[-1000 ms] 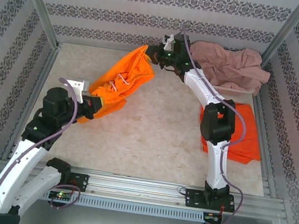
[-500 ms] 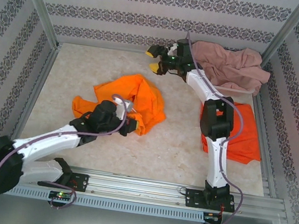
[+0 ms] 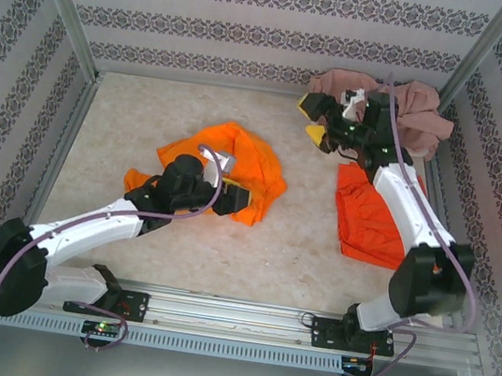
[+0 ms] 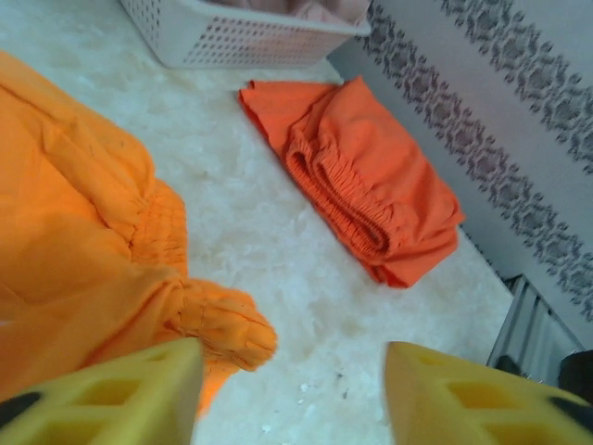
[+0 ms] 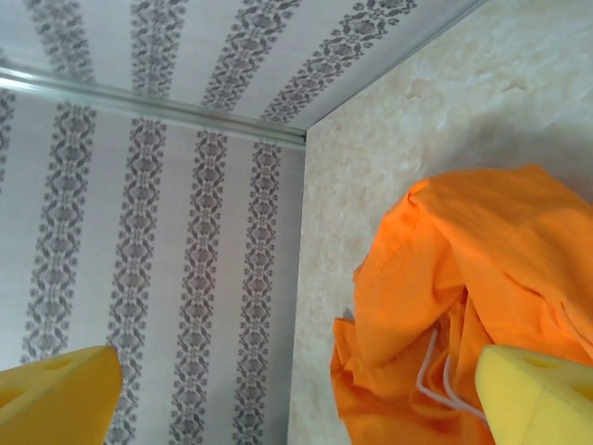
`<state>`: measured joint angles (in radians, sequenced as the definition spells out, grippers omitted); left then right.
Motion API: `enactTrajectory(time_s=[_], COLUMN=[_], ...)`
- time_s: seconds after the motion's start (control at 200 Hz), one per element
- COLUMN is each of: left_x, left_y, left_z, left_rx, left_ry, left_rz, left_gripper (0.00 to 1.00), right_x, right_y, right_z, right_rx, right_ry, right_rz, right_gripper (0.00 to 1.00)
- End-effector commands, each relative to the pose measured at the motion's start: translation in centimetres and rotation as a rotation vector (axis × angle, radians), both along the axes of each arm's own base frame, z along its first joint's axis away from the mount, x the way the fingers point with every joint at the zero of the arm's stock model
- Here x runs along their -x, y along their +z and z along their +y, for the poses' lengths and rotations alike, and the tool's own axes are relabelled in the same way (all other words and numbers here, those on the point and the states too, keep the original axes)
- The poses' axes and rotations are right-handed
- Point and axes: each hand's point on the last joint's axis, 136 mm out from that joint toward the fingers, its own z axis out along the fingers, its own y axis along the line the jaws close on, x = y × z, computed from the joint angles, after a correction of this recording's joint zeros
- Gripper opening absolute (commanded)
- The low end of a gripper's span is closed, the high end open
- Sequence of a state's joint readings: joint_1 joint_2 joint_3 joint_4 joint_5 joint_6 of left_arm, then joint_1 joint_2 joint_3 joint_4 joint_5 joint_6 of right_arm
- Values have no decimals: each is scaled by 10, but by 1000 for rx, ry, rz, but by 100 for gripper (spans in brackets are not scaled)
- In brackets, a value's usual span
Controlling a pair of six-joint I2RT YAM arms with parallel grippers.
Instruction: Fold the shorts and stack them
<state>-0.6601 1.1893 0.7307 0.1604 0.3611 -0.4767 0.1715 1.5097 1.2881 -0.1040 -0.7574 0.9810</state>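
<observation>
"Where are the shorts?"

"The crumpled orange shorts (image 3: pixel 236 162) lie left of centre on the worktop (image 3: pixel 139 115). The folded orange shorts (image 3: pixel 369 220) sit on the right side. The pink shorts (image 3: pixel 413 113) are heaped in the white basket (image 4: pixel 232 37) at the far right."

"And the hands?"

"The left hand (image 4: pixel 294 371) hovers at the crumpled pair's near edge, fingers apart, gripping nothing. The right hand (image 3: pixel 310 121) hangs just left of the basket, fingers spread wide, empty."
</observation>
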Motion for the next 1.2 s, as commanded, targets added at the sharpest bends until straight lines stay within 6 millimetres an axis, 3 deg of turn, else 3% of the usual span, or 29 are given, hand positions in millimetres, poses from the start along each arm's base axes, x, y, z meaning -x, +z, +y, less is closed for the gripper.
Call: enactTrajectory(time_s=[0.0, 0.155, 0.255, 0.375, 0.48, 0.585, 0.699, 0.774, 0.879, 0.999, 1.089, 1.199], left_x=[8, 12, 11, 10, 10, 9, 2, -8, -24, -45, -56, -68], left_y=[27, 35, 34, 27, 14, -7, -32, -40, -32, -26, -33, -45], left_z=[11, 28, 31, 24, 14, 10, 18, 32, 61, 110, 150, 184], left_rx=[-11, -49, -59, -63, -76, -119, -204, -272, -294, -204, -175, -139], left_ry=[1, 44, 57, 29, -20, -43, 5, 91, 233, 393, 511, 595], left_rz=[-94, -131, -132, -110, -72, -25, 28, 41, 34, 96, 148, 211], left_gripper=[66, 77, 81, 83, 82, 81, 81, 86, 92, 92, 93, 93], right_x=[23, 45, 55, 57, 60, 61, 57, 53, 50, 48, 45, 38], right_y=[-18, -15, -27, -49, -74, -115, -163, -186, -208, -229, -243, -252], right_z=[1, -4, -16, -37, -32, -21, -18, -16, -8, 4, 7, 11], right_rx=[68, 283, 453, 356, 292, 252, 252, 261, 302, 344, 395, 432], right_ry=[38, 28, -52, -152, -55, 12, 5, -6, -10, -1, 1, 7], right_rz=[-34, -294, -424, -307, -201, -57, 102, 167, 212, 250, 253, 245], right_gripper=[98, 98, 98, 98, 98, 97, 85, 81, 79, 77, 76, 74])
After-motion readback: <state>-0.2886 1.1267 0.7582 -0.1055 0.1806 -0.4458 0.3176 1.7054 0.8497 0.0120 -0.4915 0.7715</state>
